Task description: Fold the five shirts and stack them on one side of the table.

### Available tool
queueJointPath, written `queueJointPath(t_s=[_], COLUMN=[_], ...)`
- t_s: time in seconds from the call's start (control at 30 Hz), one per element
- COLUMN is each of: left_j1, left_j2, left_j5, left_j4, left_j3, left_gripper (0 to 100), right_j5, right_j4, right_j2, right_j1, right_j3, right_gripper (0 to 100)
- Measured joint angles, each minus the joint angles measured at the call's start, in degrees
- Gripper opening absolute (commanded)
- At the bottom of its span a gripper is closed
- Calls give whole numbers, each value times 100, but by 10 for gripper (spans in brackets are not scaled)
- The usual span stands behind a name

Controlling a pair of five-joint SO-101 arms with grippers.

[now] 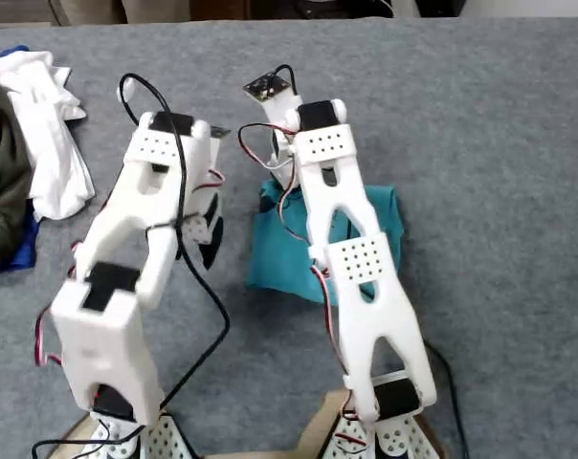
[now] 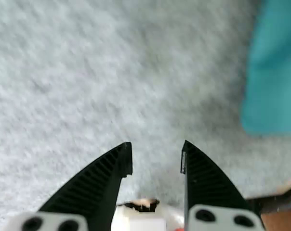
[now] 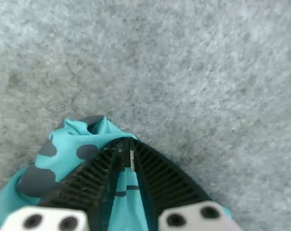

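Observation:
A teal shirt [image 1: 385,225] lies folded in the middle of the grey table, partly under the right arm. My right gripper [image 3: 127,156] is shut on a bunched edge of this teal shirt [image 3: 73,144], which has dark spots on its inner side. My left gripper [image 2: 155,161] is open over bare grey cloth, with the teal shirt's edge [image 2: 273,77] a short way off to one side. In the high view the left gripper [image 1: 205,239] hangs just left of the teal shirt. A heap of other shirts lies at the far left: white [image 1: 50,143], dark olive [image 1: 2,182] and blue [image 1: 21,251].
The grey table cloth [image 1: 500,134] stretches wide to the right and at the back. Black cables [image 1: 212,316] loop between the two arms. The arm bases [image 1: 270,440] stand at the near edge.

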Motion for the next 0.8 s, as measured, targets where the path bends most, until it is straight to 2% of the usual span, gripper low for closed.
queueJointPath(t_s=[0.17,0.53,0.67,0.8], left_j1=[440,1029,1169,1363], left_j2=[-791,-967,-967,-967], left_j5=[703,2831,3560,3719], left_j4=[-193,-1653,-1811,-1811], left_j3=[703,1609,1609,1609], left_gripper=[178,178,96,67], right_j5=[0,-9,-18,-18], right_j4=[0,0,0,-35], right_j2=[0,0,35,44], right_j1=[18,35,35,79], right_j3=[0,-9,-9,-9], right_gripper=[12,12,12,12])
